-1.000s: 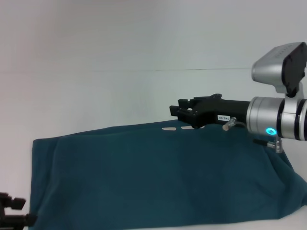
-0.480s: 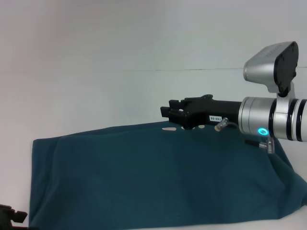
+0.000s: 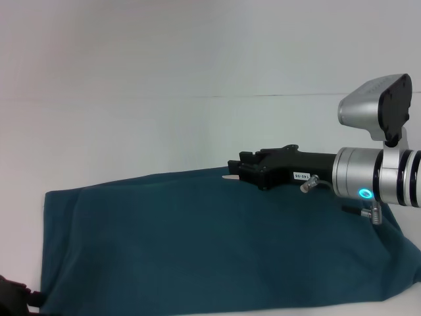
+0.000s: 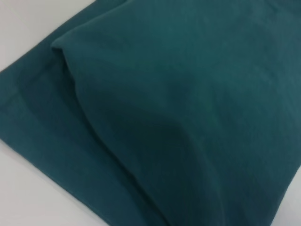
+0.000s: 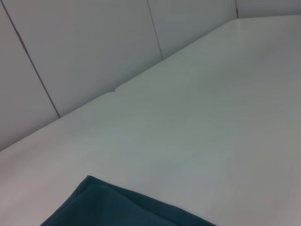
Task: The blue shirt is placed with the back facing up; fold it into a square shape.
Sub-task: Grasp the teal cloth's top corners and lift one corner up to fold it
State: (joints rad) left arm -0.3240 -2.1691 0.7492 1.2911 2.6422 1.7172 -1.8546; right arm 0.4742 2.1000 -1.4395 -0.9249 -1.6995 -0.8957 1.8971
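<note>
The blue shirt (image 3: 217,243) lies spread across the near part of the white surface (image 3: 164,131), reaching toward the near edge and almost from the left side to the right side. It shows as a broad folded shape, plain teal cloth facing up, with its far edge running slantwise: lower on the left, higher toward the right. A small pale mark peeks out at that far edge, just beside the black fingers. In the left wrist view the blue shirt (image 4: 188,108) shows doubled layers, one rounded fold lying over a flat stitched hem, with bare surface at two corners. In the right wrist view a single corner of the blue shirt (image 5: 117,207) rests on the surface (image 5: 197,117), which meets a panelled wall beyond.

The right pincer (image 3: 238,170) reaches in from the right over the shirt's far edge, level and pointing left; its black fingers sit close together with nothing seen between them. The left pincer (image 3: 14,293) shows only as a dark sliver at the near left corner, beside the shirt's left edge; whether it is wide or narrow cannot be told.
</note>
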